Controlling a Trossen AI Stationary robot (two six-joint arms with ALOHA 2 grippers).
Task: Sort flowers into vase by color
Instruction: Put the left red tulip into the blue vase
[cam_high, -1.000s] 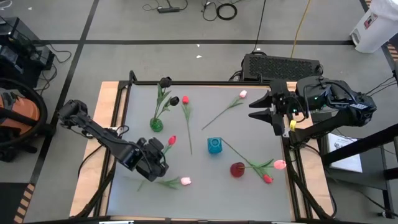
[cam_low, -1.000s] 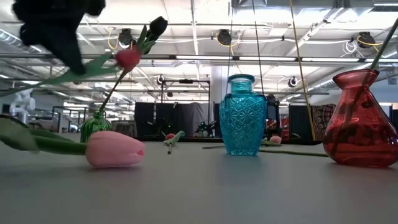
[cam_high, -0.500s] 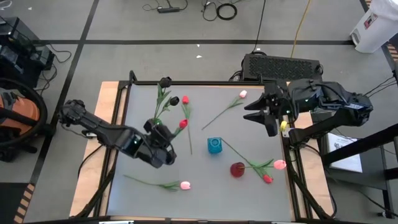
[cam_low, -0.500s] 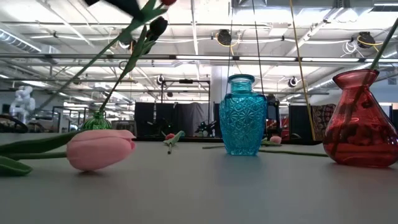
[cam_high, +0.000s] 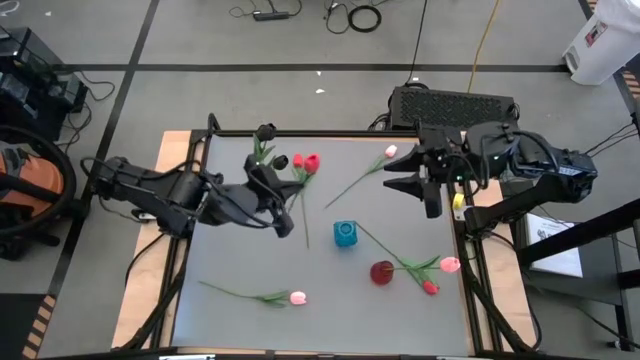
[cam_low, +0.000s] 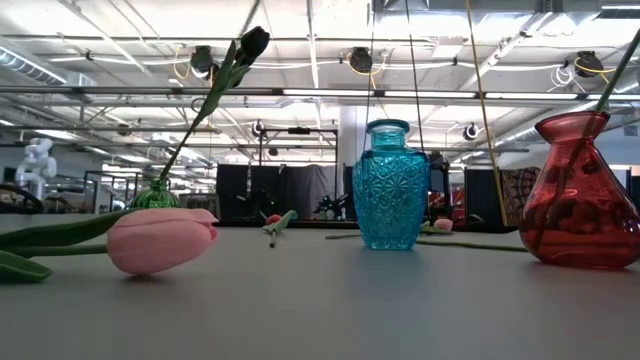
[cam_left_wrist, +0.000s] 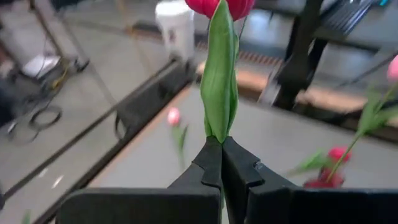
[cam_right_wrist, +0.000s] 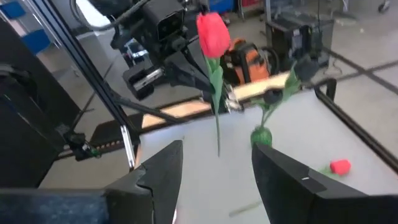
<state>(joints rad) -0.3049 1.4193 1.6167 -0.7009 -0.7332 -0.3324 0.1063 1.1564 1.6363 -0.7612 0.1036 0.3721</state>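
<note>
The left claw (cam_left_wrist: 222, 146) pinches a red tulip (cam_high: 310, 163) upright; the right claw (cam_right_wrist: 214, 165), half-spread and empty, should grip low on its stem.

Both arms are matte black, built of chunky jointed segments. The left hand (cam_left_wrist: 221, 163) ends in two angular black fingers (cam_left_wrist: 208, 163); the right hand (cam_right_wrist: 214, 168) has broad, dark wedge-shaped fingers (cam_right_wrist: 163, 165) and a yellow tag near its wrist.
</note>
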